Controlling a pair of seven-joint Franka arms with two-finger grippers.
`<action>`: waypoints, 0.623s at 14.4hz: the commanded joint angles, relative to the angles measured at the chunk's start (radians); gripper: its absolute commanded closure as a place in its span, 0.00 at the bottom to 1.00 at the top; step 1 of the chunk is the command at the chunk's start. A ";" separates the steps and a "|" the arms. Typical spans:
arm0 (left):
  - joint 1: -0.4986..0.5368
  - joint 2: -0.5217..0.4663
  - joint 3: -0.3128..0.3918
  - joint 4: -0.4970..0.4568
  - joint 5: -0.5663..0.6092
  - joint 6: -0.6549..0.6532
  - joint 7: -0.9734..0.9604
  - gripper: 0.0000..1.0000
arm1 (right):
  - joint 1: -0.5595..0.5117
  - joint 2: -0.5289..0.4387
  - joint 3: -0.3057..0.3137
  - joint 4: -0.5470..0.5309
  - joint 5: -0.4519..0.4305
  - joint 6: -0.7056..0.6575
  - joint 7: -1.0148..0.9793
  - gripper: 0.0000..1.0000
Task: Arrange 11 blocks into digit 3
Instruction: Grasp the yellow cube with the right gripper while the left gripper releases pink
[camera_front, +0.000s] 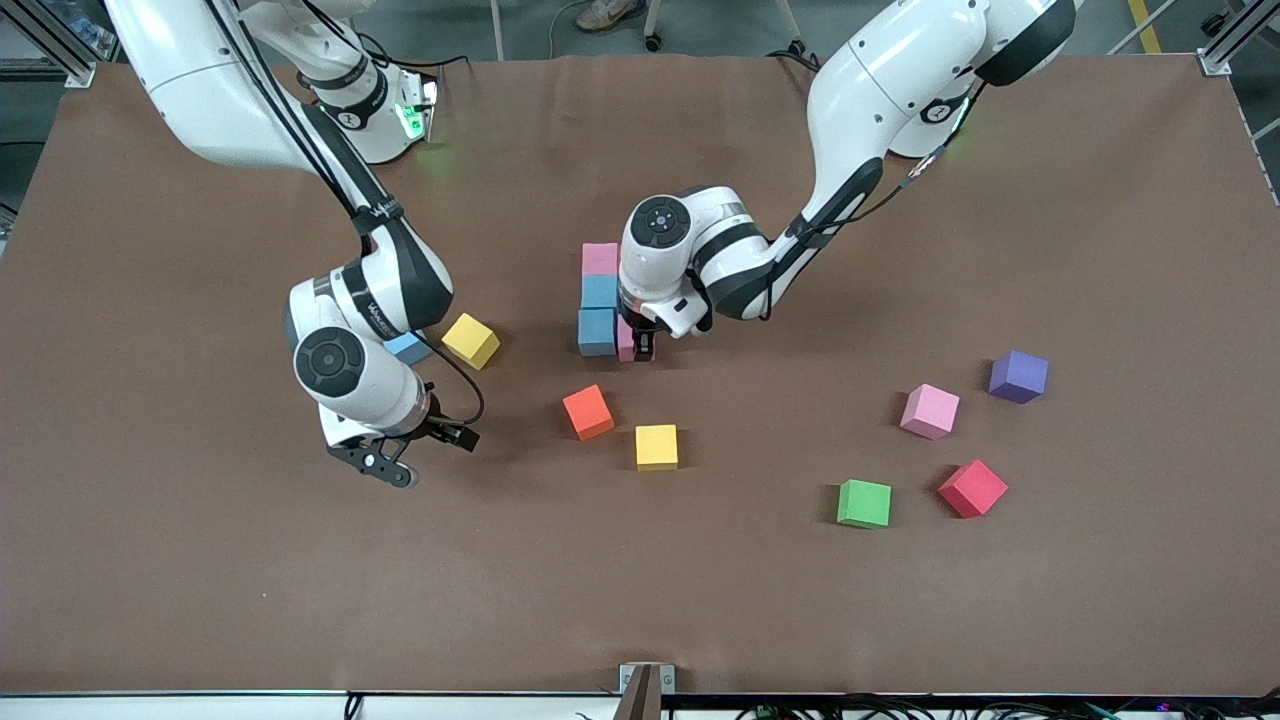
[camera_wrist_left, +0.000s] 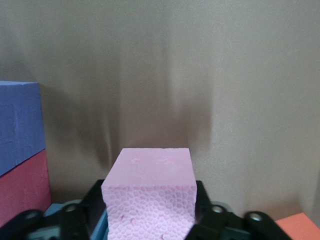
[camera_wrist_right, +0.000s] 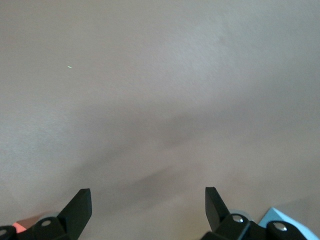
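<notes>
So far only a short column of one pink and two blue blocks (camera_front: 599, 300) stands mid-table, and the left gripper (camera_front: 640, 345) is setting a pink block (camera_wrist_left: 149, 192) beside its lowest cube; whether its fingers have let go I cannot tell. The right gripper (camera_front: 385, 462) moves open over bare table, and most of the digit 3 is unbuilt, with loose blocks (camera_front: 656, 446) scattered nearer the camera.

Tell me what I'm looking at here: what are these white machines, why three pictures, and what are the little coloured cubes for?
Two white robot arms work at a brown table. One picture looks down from above; the other two come from cameras on each arm's wrist. The left gripper is down at a short column of blocks, with a pink block between its fingers. The right gripper moves open and empty over bare table. Loose foam blocks lie scattered around, such as a green block and a purple block.
</notes>
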 joint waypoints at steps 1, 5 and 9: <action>-0.012 0.011 0.009 0.029 0.014 -0.007 -0.007 0.00 | -0.014 -0.179 0.007 -0.281 -0.014 0.136 0.095 0.00; -0.012 -0.006 0.006 0.029 0.017 -0.032 -0.007 0.00 | -0.011 -0.284 0.012 -0.523 -0.009 0.287 0.206 0.00; 0.003 -0.058 -0.043 0.023 0.015 -0.110 -0.009 0.00 | 0.024 -0.281 0.019 -0.564 -0.009 0.304 0.266 0.00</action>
